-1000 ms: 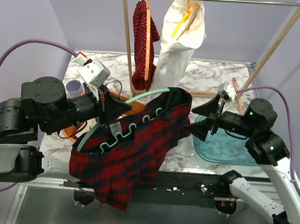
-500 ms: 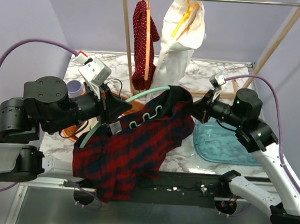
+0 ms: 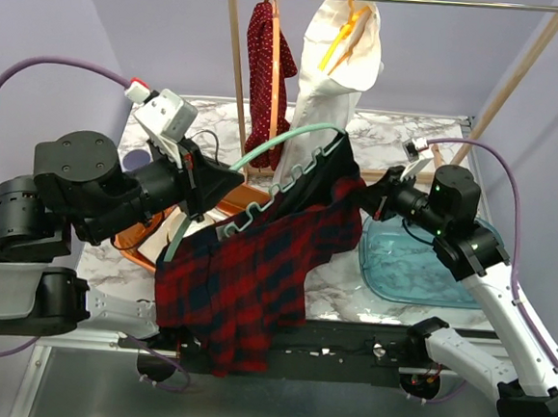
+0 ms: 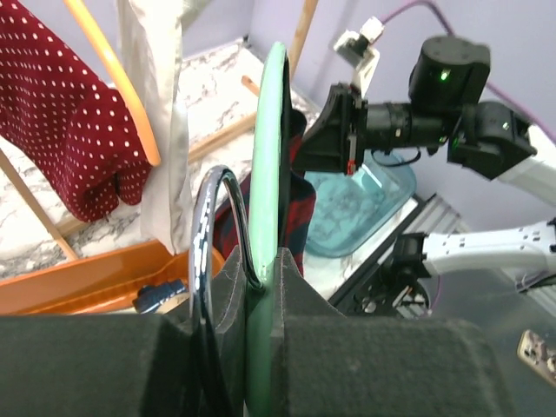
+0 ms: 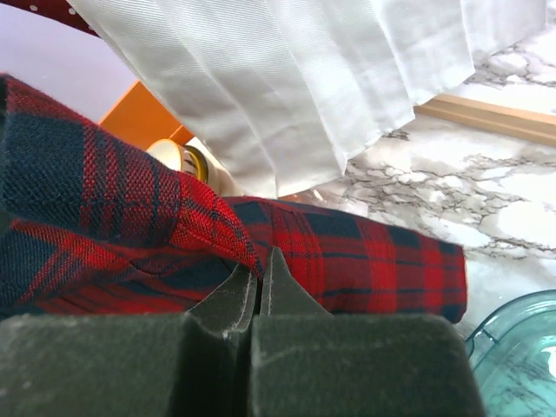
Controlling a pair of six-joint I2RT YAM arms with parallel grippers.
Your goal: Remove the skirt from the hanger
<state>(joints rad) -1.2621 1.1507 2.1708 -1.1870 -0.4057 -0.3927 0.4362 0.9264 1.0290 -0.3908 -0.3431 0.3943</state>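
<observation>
Clamps the green hanger [image 3: 282,143] in the left pincer [image 4: 259,266], pads shut on its curved bar, and holds it up over the worktop [image 3: 400,141]. Nips a fold of the plaid skirt [image 3: 245,273] with the right pincer [image 5: 258,280], tips pressed together on the cloth at the garment's far-right corner.

Finds the skirt draped along the hanger, off the worktop, with its lower hem drooping past the near edge. Reads the long axis as a slant: low and near on the left, high and far on the right. Places the skirt leftward of the right pincer, so puts the right arm nearer the end to be freed.

Likely calls for a pull rightward, along that slant and off the hanger's end, while bracing with the left. Risks snagging on the wavy notches [image 3: 249,218] under the bar.

Shows a clear blue tub [image 3: 419,273] below the right arm, seemingly empty. Shows an orange tray [image 4: 69,287] under the left arm, with small dark items inside, too hidden to name.
</observation>
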